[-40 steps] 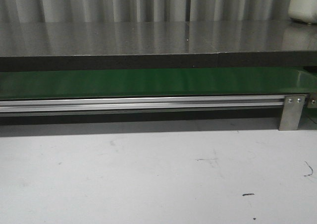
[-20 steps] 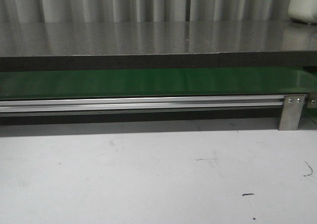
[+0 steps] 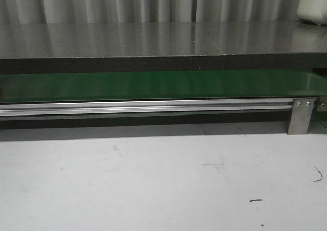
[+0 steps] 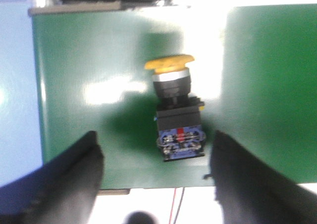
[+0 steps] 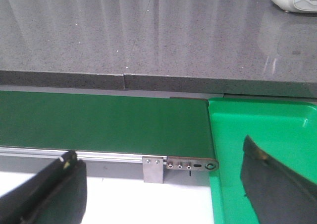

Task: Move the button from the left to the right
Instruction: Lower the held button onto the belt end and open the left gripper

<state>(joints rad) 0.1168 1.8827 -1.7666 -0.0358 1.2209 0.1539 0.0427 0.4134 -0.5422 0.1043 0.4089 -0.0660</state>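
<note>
Front view: a long green conveyor belt (image 3: pixel 153 85) runs behind a silver aluminium rail (image 3: pixel 148 107), with the white desk (image 3: pixel 153 185) in front; no arm shows here.

Left wrist view: the small black-bodied push-button with a round orange-yellow cap (image 4: pixel 177 112) lies on its side on the belt, cap toward 12 o'clock. The left gripper (image 4: pixel 154 172) has its black fingers (image 4: pixel 74 174) spread wide, either side of the button, not touching it.

Right wrist view: the right gripper (image 5: pixel 163 184) is also spread, holding nothing, over the belt's end, with a bright green plastic bin (image 5: pixel 262 130) toward 3 o'clock.
</note>
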